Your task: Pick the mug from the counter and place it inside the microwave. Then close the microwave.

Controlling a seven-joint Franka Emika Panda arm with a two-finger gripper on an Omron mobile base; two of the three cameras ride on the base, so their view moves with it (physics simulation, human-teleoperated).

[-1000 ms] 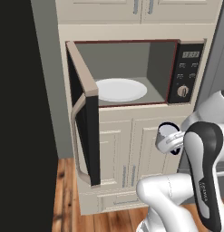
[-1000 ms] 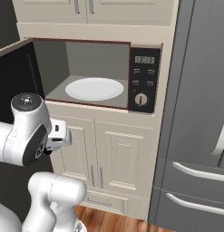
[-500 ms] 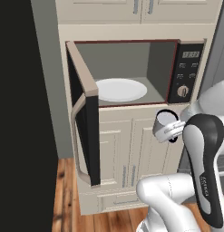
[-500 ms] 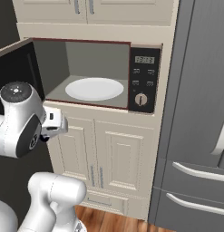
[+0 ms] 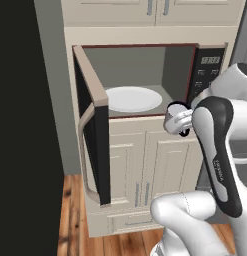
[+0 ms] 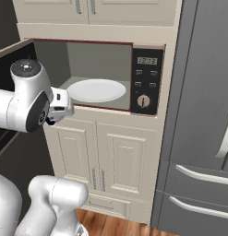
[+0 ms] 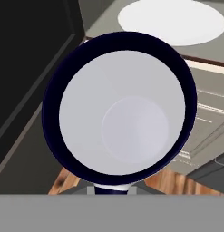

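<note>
Even, diffuse rendered light is falling across the cream cabinet fronts [image 6: 111,156]; no glare is showing; inside the microwave [image 5: 145,75] the cavity walls are shading darker towards the back; left of the microwave a black unlit area is reading flat; edges are rendering sharp, slightly aliased.
</note>
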